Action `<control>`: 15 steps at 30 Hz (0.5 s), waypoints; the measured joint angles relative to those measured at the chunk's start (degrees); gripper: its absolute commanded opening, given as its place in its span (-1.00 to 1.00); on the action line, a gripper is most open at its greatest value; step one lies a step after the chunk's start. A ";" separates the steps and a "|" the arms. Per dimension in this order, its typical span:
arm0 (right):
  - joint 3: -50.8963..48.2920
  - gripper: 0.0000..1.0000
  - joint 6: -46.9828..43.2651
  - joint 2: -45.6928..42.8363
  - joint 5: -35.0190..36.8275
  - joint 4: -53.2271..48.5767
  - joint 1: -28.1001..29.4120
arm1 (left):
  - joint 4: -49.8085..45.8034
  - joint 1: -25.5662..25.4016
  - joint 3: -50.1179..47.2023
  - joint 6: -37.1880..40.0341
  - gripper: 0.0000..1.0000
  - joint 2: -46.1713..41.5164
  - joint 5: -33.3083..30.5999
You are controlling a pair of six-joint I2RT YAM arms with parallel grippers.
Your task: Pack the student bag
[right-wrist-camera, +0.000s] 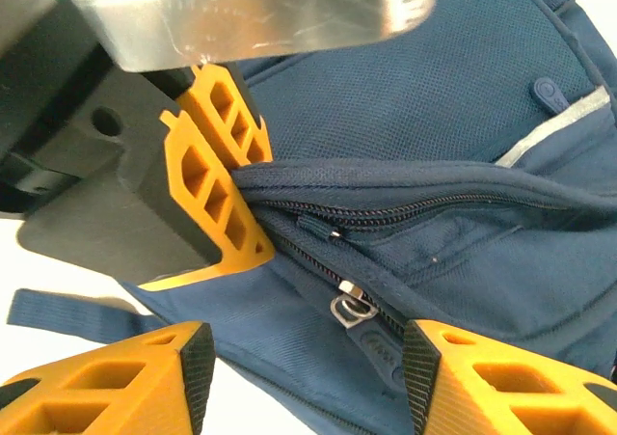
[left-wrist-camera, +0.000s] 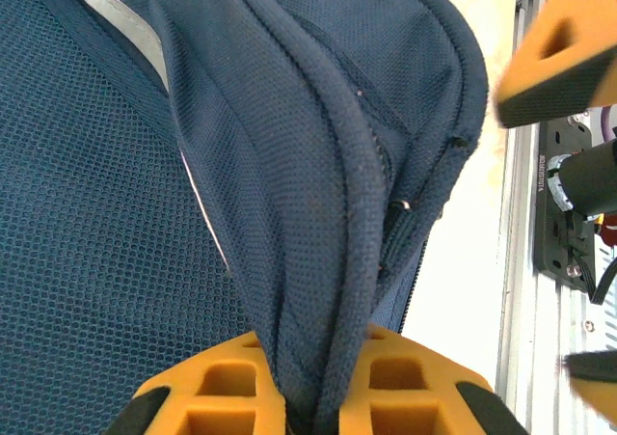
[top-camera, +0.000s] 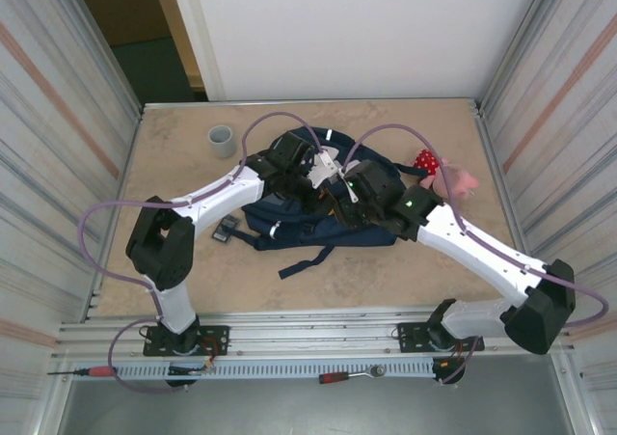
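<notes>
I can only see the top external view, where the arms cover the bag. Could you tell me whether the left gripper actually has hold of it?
Observer: Yes. In the left wrist view, the left gripper is shut on a raised fold of the student bag, pinching its navy fabric edge.
Operator: Thank you. Is the right gripper holding anything?
Observer: No. The right wrist view shows the right gripper open just above the bag, jaws apart and gripping nothing.
</notes>
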 measured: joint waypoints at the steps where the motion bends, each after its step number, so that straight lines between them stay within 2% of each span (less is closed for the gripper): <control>1: 0.00 0.09 -1.01 0.35 0.33 -0.02 0.00 | 0.00 0.04 0.00 -0.11 -1.00 0.09 -0.04; 10: -0.70 -0.09 -4.00 0.22 -1.81 1.70 -2.78 | 0.04 0.26 0.28 -0.79 -1.00 0.35 0.20; 15: -1.29 -0.09 -4.46 0.35 -2.99 2.45 -3.67 | 0.04 0.26 0.28 -1.22 -1.00 0.52 0.20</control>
